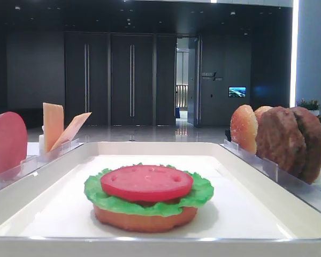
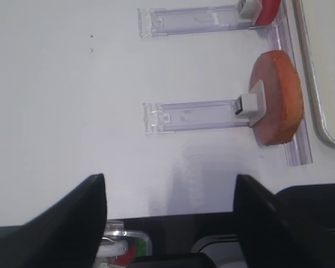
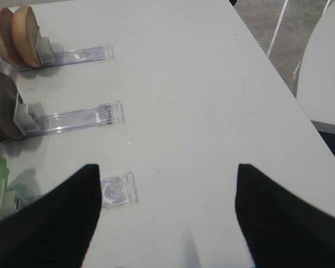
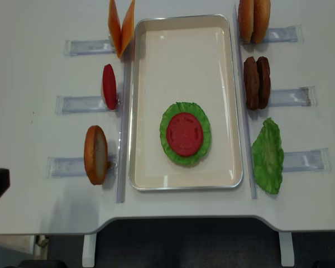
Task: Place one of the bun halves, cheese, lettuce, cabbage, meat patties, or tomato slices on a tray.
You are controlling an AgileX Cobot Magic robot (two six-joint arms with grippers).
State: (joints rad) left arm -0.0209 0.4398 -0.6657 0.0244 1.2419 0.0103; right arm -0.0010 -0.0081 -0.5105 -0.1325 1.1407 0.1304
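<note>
While both arms sit back at the near edge of the white surface (image 4: 173, 212), neither carries anything: the left gripper (image 2: 170, 223) has its jaws spread wide and released above bare surface, and the right gripper (image 3: 164, 218) is likewise spread apart with nothing between its fingers. On the white tray (image 4: 184, 183), toward its near half, a stack is built: a flat bun half (image 1: 144, 218) at the bottom, a ruffled lettuce leaf (image 4: 170, 139) on it, a tomato slice (image 4: 185, 134) on top. Just left of the tray, standing on edge in clear plastic holders (image 4: 72, 166), from near to far: a domed bun half (image 4: 95, 154), a second tomato slice (image 4: 109, 86), two cheese slices (image 4: 121, 27) leaning apart. Right of the tray, near to far: a second lettuce leaf (image 4: 268, 156), two meat patties (image 4: 257, 82) side by side on edge, two further bun halves (image 4: 254, 20) on edge at the far corner.
</note>
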